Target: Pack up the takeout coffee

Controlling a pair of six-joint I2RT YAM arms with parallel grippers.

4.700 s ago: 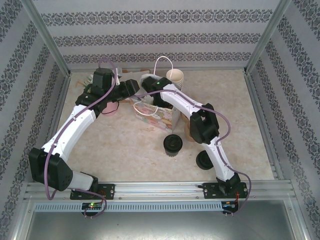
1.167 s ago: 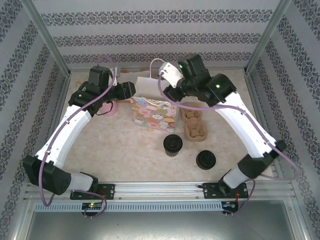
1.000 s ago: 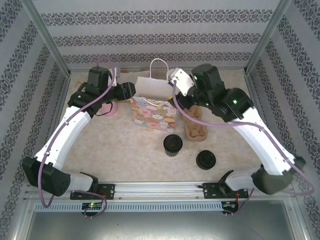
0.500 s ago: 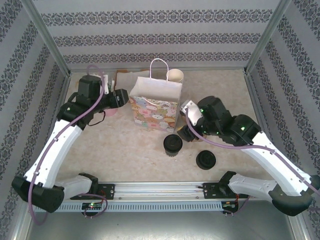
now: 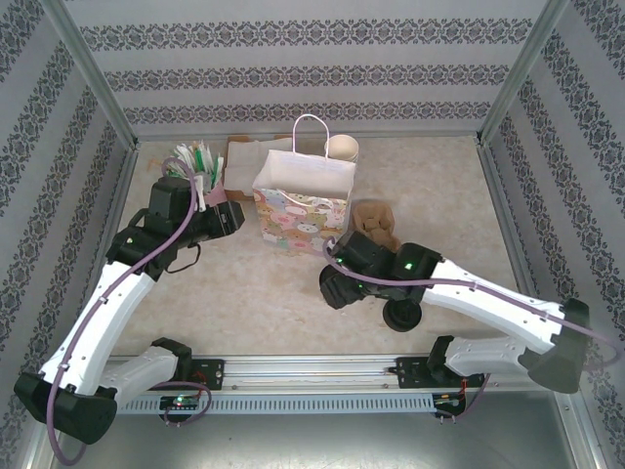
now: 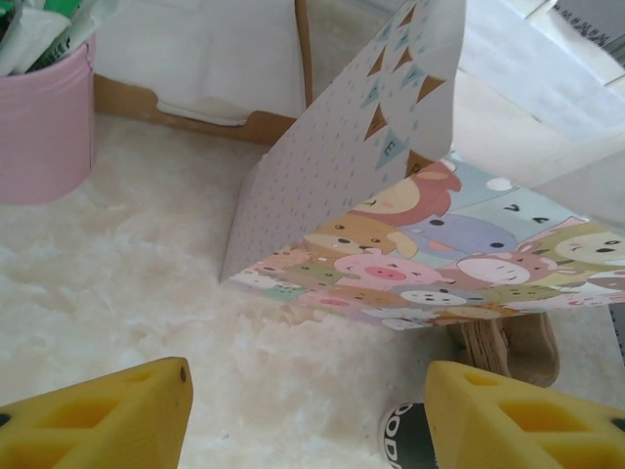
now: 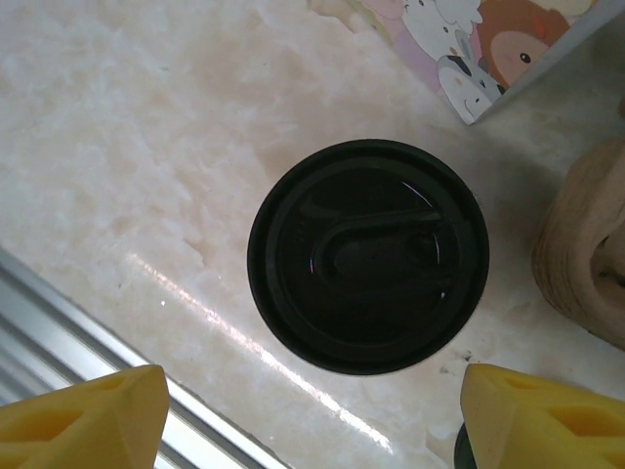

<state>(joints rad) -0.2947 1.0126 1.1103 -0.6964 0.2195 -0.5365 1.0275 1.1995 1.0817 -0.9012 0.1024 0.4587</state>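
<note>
The takeout coffee (image 7: 367,256) stands on the table in front of the bag, its round black lid seen from straight above in the right wrist view. My right gripper (image 7: 312,430) hovers over it, open, its yellow fingers (image 7: 83,420) wide apart on either side and touching nothing. In the top view this gripper (image 5: 338,281) covers most of the cup. The cartoon-animal paper bag (image 5: 303,195) stands upright and open at the back centre. My left gripper (image 5: 234,217) is open, just left of the bag (image 6: 391,225), holding nothing.
A pink cup of straws (image 5: 198,161) and a napkin box (image 6: 205,68) stand at the back left. Lidless cups (image 5: 342,149) are stacked behind the bag. A cardboard carrier (image 5: 374,223) lies to its right, and a loose black lid (image 5: 402,315) near the front rail (image 5: 312,369).
My right arm rose from the bag, swung to the front and now hangs over the lidded cup. My left arm drew back from the bag, uncovering the pink cup.
</note>
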